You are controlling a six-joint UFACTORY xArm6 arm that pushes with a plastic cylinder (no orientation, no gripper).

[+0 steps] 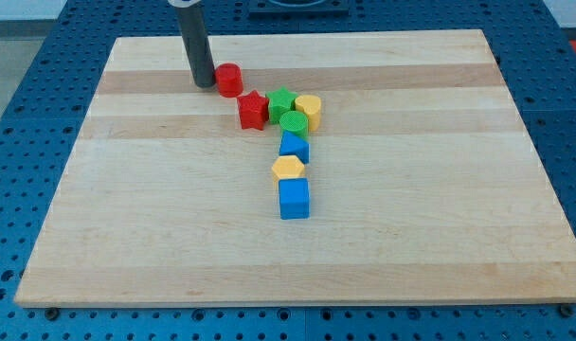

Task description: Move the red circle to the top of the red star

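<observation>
The rod's tip rests just left of the red circle on the wooden worktop.

The red star sits just below-right of the circle, adjoining a green star, green circle and yellow heart; the arm carries no claw.

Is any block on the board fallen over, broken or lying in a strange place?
Nothing stands out. All blocks sit flat on the board, clustered near its middle; my tip rests just left of the red circle, which lies above-left of the red star.
</observation>
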